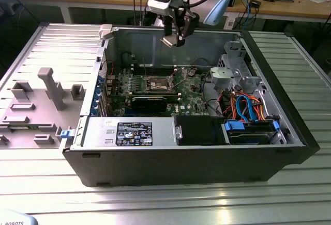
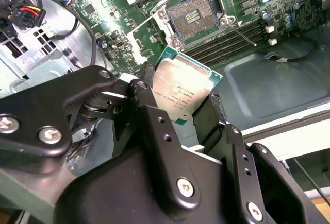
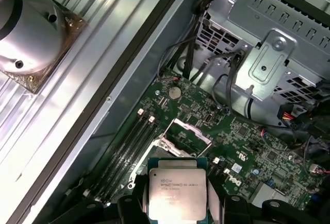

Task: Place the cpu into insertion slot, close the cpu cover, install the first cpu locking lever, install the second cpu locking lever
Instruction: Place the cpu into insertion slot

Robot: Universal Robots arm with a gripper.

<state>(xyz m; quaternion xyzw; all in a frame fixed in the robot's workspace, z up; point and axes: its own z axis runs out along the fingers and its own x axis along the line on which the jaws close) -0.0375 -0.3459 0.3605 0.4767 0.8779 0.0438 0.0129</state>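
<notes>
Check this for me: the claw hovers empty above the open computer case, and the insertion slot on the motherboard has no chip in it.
One thing is wrong: the claw is not empty. The second wrist view shows it shut on the cpu. The rest stands: it hovers above the open computer case, and the insertion slot has no chip in it.

The air above the open computer case is not free. The pincer, clamped on the cpu, hangs there at the upper middle of the exterior view. Lower in the frame, the insertion slot lies uncovered. Around it stand the black card just below, memory slots behind and in front, the drive cage and orange and blue cables to the right.
</notes>
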